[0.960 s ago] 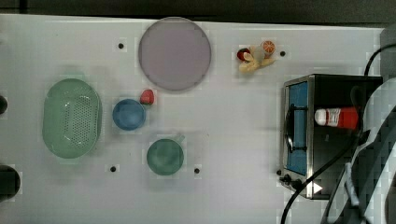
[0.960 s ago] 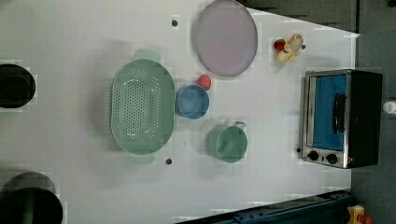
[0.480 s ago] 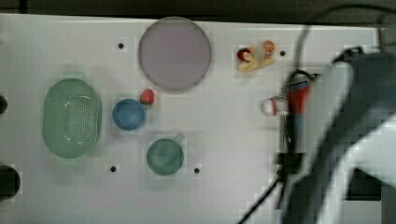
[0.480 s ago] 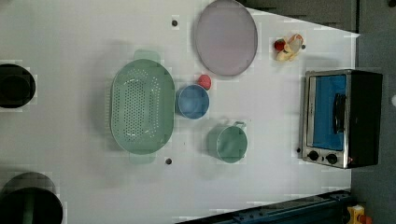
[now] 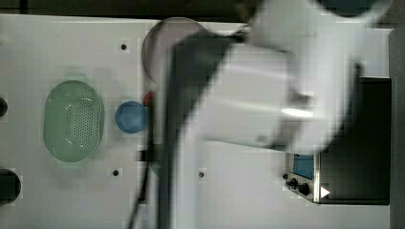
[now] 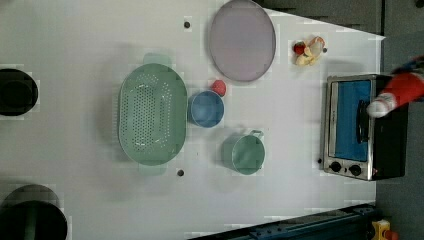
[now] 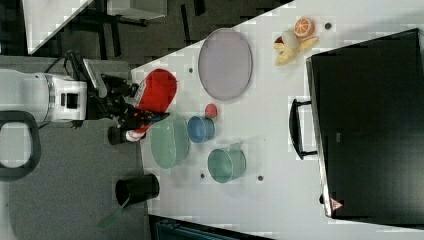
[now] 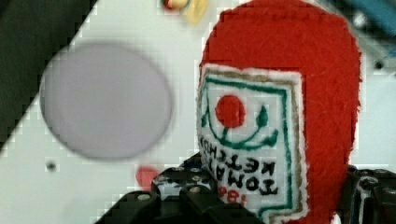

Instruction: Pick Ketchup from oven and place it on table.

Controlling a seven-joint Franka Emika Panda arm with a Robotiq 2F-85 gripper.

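White table (image 6: 300, 200): one oven (image 6: 365, 127), one Ketchup (image 8: 285, 93) (gripper-held (image 8: 261, 196)), one plate (image 6: 242, 40).

A broad white tabletop (image 6: 75, 30) with a few small dark holes carries everything. On it in the left view: a pale green perforated colander (image 6: 151, 114), a blue bowl (image 6: 206, 109) just beside it, a small red toy (image 6: 218, 87) touching the bowl's rim, a green mug (image 6: 248, 154), a round pale purple plate (image 6: 242, 40), a little heap of toy fruit (image 6: 307, 51), and the black oven (image 6: 364, 126) at the left view's right edge.
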